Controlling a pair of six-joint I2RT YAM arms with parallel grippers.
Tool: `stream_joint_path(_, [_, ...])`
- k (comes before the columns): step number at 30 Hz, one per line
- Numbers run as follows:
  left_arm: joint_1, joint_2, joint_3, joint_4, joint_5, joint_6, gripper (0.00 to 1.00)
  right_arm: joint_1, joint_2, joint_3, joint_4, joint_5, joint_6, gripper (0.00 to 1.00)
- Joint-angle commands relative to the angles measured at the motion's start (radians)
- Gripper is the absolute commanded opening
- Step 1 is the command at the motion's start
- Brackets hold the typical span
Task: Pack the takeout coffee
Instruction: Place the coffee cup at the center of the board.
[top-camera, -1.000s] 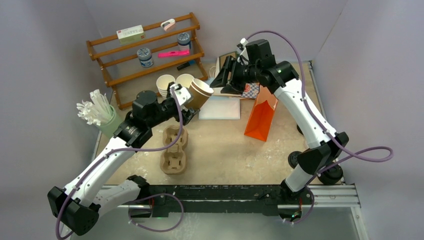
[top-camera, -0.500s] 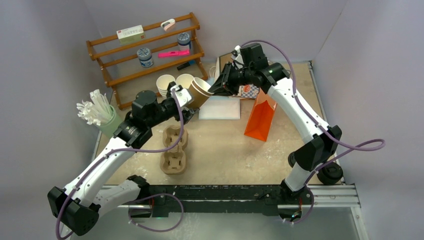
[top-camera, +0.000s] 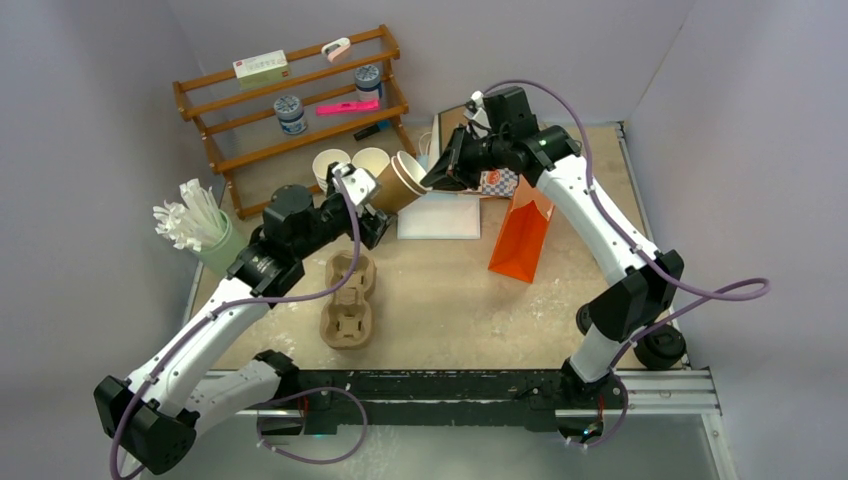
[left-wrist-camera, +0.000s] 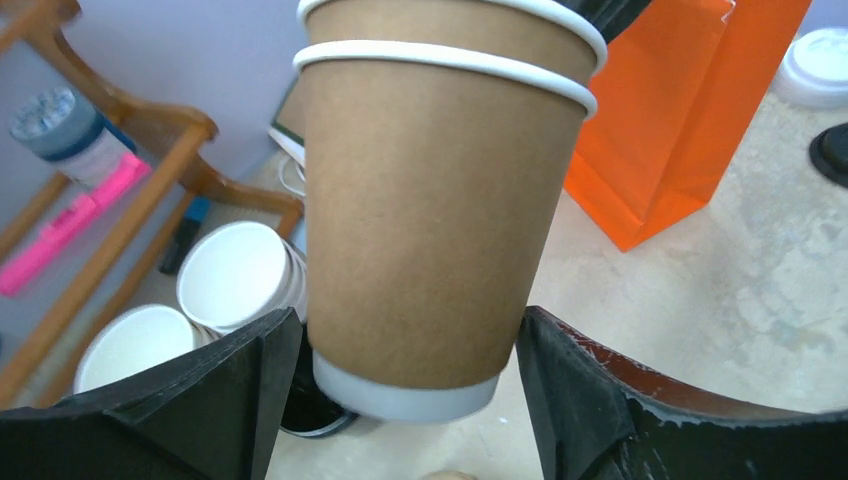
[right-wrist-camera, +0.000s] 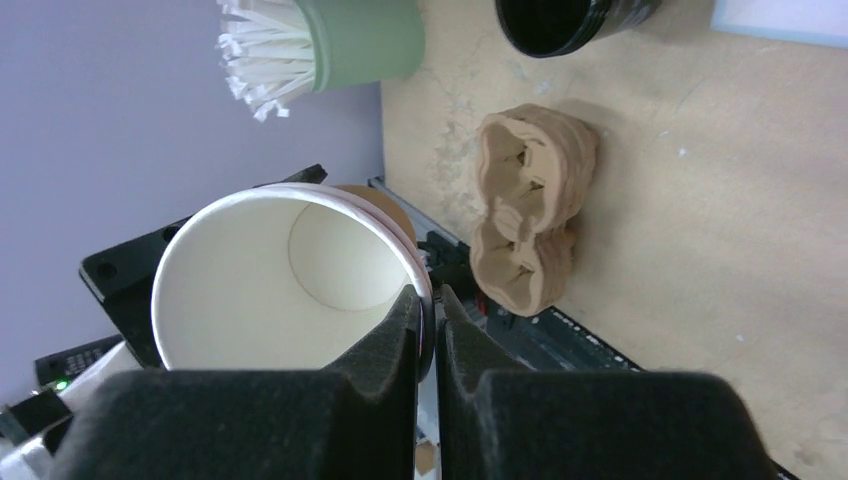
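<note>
"Gripping what, the left gripper (left-wrist-camera: 410, 345)?" asks the first.

"The outer cup (left-wrist-camera: 430, 220) of a nested pair," says the second. "It is smooth brown kraft paper, tapering down to a pale base. The black fingers press its lower wall from both sides. In the overhead view the pair hangs tilted in the upper middle, mouth toward the right, off the table (top-camera: 450, 300)."

"And the inner cup (right-wrist-camera: 260, 280)?"

"From the left wrist its rolled white rim and a band of its brown wall show, just above the outer one's rim. From the right wrist its inside is pale and matte, with a flat round bottom. The right gripper (right-wrist-camera: 430, 320) has its jaws pinched shut on that rim, at the lower right of the mouth, the thin paper edge between the two fingers."

"What lies around them?"

"A cup carrier (top-camera: 348, 300) of rough moulded pulp lies flat, lower left of centre in the overhead view. An orange paper bag (top-camera: 522, 228) with crisp creases stands right of centre. Plain white cups (left-wrist-camera: 240, 275) sit at the lower left of the left wrist view, beside a wooden rack (top-camera: 300, 110). A round white plastic lid (left-wrist-camera: 815, 65) rests on the table at that view's upper right edge. A green holder (right-wrist-camera: 365, 35) of white paper-wrapped sticks and a glossy black cup (right-wrist-camera: 570, 20) stand along the top of the right wrist view."
</note>
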Motion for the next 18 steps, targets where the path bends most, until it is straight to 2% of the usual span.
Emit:
stream_joint_path(1, [0.0, -0.036, 0.022, -0.045, -0.068, -0.196, 0.84, -0.01, -0.022, 0.017, -0.051, 0.118, -0.138, 0.0])
stream_joint_path(5, [0.001, -0.095, 0.023, -0.117, -0.104, -0.389, 0.89, -0.01, -0.052, -0.035, -0.064, 0.286, -0.261, 0.0])
stream_joint_path(8, [0.002, -0.115, 0.02, -0.154, -0.182, -0.641, 0.92, -0.009, -0.083, -0.103, -0.036, 0.383, -0.331, 0.0])
stream_joint_path(10, [0.001, -0.106, 0.017, -0.144, -0.152, -0.752, 0.92, -0.007, -0.112, -0.17, 0.02, 0.439, -0.38, 0.0])
stream_joint_path(13, [0.001, -0.052, 0.028, -0.145, -0.116, -0.917, 0.89, 0.003, -0.147, -0.278, 0.09, 0.438, -0.426, 0.0])
stream_joint_path(18, [0.002, 0.047, -0.007, -0.052, 0.006, -1.065, 0.81, 0.081, -0.19, -0.442, 0.199, 0.5, -0.501, 0.0])
